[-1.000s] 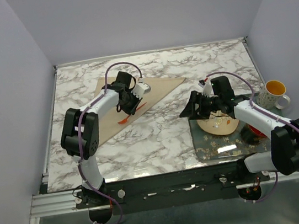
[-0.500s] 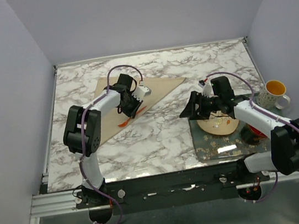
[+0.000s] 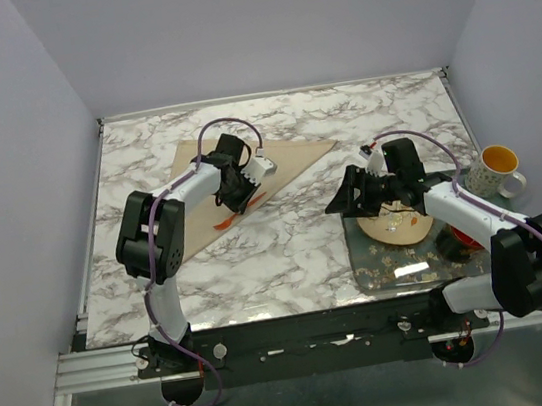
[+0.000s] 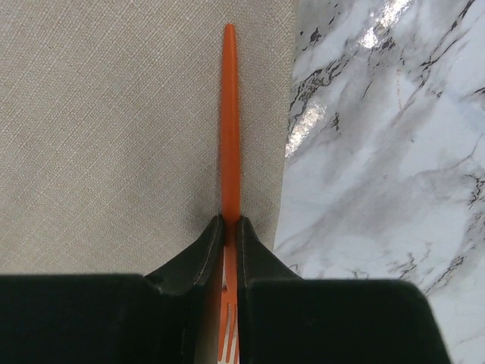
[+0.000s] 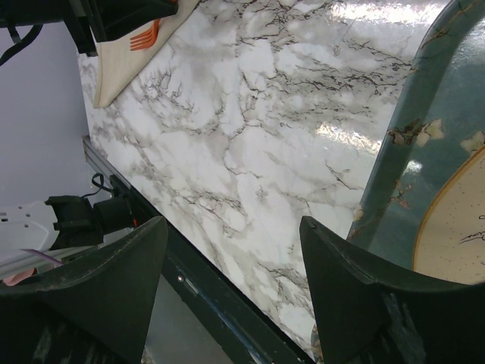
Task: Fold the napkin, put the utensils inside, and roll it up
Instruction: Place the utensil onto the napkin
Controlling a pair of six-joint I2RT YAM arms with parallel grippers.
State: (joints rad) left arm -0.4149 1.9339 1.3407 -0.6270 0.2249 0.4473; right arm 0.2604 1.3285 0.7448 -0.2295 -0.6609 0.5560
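The tan napkin (image 3: 290,160) lies folded in a triangle at the back left of the table. My left gripper (image 3: 233,192) is low over it, shut on an orange plastic fork (image 3: 225,220). In the left wrist view the jaws (image 4: 230,224) pinch the fork (image 4: 229,114) near its tines. Its handle points away along the napkin (image 4: 114,129), close to the cloth's right edge. I cannot tell if the fork touches the cloth. My right gripper (image 3: 351,195) is open and empty at the left edge of the tray, its fingers (image 5: 136,258) spread wide over bare marble.
A teal tray (image 3: 401,265) at the front right holds a round tan patterned plate (image 3: 395,224) and a dark object. A yellow and white mug (image 3: 496,166) stands at the right edge. The right wrist view shows the tray rim (image 5: 424,98) and the table's front edge.
My left wrist has come down a little and shifted slightly to the right, with the fork still held over the napkin. The right arm has not moved.
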